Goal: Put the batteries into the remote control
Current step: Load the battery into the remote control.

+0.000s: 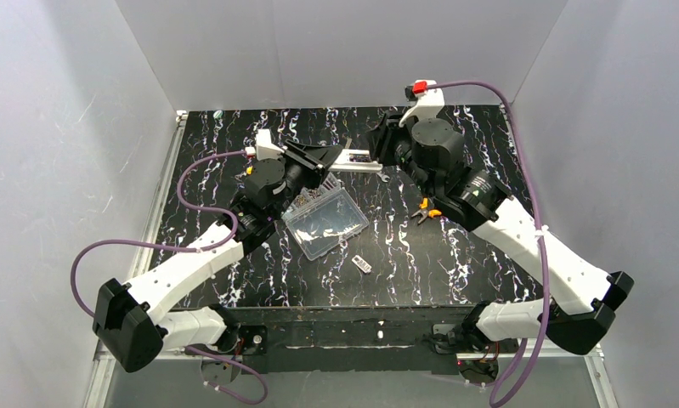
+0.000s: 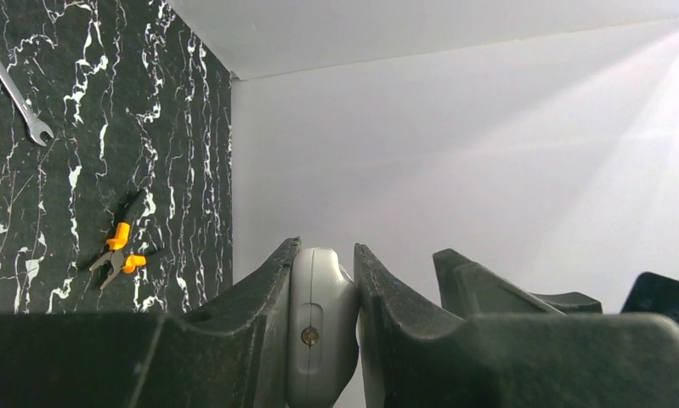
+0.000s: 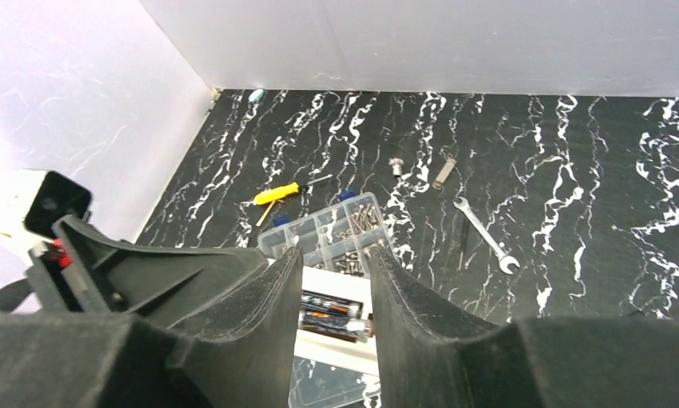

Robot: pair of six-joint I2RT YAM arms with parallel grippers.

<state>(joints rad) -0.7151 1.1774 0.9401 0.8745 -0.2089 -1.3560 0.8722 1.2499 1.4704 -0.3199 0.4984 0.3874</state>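
Observation:
My left gripper (image 1: 323,161) is shut on one end of the slim white remote control (image 1: 361,163) and holds it level above the table. In the left wrist view the remote's end (image 2: 319,331) is clamped between the two fingers. My right gripper (image 1: 376,149) hovers over the remote's other end, jaws apart. In the right wrist view its fingertips (image 3: 334,251) straddle the remote's (image 3: 340,282) open dark compartment. Two batteries (image 3: 336,313) lie side by side in it. Nothing is held between the right fingers.
A clear plastic compartment box (image 1: 325,223) with screws sits under the remote. Orange-handled pliers (image 1: 425,212) lie to the right, and a small grey piece (image 1: 361,264) lies near the front. A wrench (image 3: 486,235) and a yellow screwdriver (image 3: 276,194) lie on the black marbled table. White walls enclose it.

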